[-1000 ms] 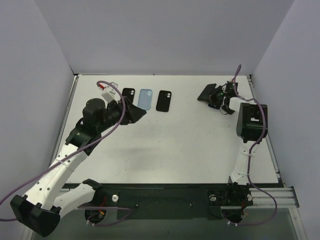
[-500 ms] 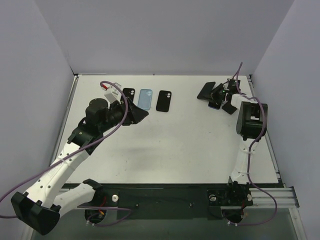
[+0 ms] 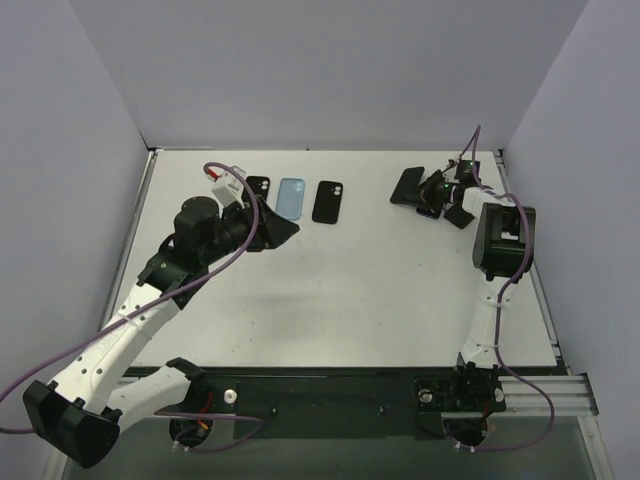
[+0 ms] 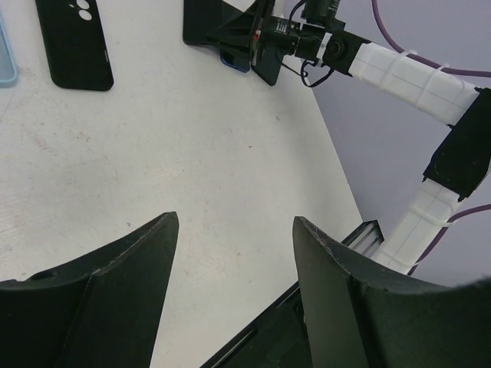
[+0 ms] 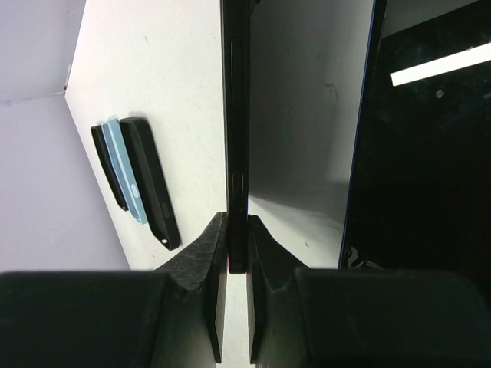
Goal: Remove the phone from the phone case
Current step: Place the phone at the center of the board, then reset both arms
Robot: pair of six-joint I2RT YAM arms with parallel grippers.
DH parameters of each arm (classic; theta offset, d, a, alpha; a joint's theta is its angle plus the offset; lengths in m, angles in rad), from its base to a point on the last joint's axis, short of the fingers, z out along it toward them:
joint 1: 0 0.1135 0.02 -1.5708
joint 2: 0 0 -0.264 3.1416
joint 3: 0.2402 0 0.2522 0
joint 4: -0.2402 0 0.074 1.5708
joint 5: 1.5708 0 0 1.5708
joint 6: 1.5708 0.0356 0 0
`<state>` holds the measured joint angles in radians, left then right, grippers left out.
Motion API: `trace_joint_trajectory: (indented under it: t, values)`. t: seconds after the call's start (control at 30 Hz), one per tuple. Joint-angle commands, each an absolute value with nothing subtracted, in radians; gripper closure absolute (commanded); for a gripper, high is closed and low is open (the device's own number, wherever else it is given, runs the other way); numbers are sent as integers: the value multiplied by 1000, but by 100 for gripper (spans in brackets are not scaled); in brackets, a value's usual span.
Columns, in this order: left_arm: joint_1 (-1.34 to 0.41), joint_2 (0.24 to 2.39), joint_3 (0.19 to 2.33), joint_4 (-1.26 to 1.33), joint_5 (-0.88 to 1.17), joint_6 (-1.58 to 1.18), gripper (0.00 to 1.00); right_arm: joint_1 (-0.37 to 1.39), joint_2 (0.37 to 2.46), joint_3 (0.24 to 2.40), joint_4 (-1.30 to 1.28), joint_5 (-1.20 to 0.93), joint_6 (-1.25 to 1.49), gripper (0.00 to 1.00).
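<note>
The phone [image 5: 406,153], dark with a blue rim and a glossy face, lay just beside the right pincer [image 5: 236,222], off the outer side of one finger and not held. From above it showed only as a small bluish patch [image 3: 428,208] tucked under that pincer [image 3: 432,192]. The phone case [image 5: 235,115], a thin black slab seen edge-on, was pinched between the two fingertips and ran straight out ahead of them. In the overhead view it stood tilted [image 3: 408,186] on the far right part of the worktop [image 3: 350,290].

Compared with a second before, the case's outer end had slid slightly away from the right arm. The wrist had also rolled, so a black part now showed on its near side where white had shown. The pinch itself looked unchanged.

The left pincer [image 4: 235,222] hovered well apart from all this with its fingers spread and nothing between them. It had crept a little farther toward the middle of the worktop. Just beyond it in the overhead view [image 3: 280,228] lay three spare cases in a row: a small black one [image 3: 258,185], a light blue one [image 3: 290,198] and a larger black one [image 3: 327,201]. All three were in the same places as a second earlier.
</note>
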<state>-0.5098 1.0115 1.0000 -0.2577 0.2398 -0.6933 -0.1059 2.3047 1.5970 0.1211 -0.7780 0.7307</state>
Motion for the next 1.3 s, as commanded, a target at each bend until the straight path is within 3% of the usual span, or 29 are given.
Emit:
trace_joint_trajectory:
  t: [0.0, 0.2, 0.63, 0.77, 1.03, 1.17, 1.27]
  values:
    - [-515, 999, 1006, -219, 247, -677, 29, -120, 2312, 1598, 32, -773, 698, 94]
    - [-515, 974, 994, -229, 236, -667, 29, -126, 2292, 1612, -70, -672, 660, 71]
    - [-518, 977, 996, -226, 239, -680, 29, -109, 2175, 1666, -299, -454, 522, 56]
    - [-525, 982, 997, -222, 241, -686, 28, -107, 2146, 1706, -386, -370, 480, 56]
    - [-531, 974, 996, -218, 206, -672, 28, -6, 1840, 1499, -388, -244, 443, 55]
    - [-531, 937, 1002, -218, 154, -646, 25, 127, 1596, 1303, -373, -75, 427, 54]
    - [-531, 901, 999, -219, 80, -635, 23, 219, 1362, 1113, -304, 114, 420, 47]
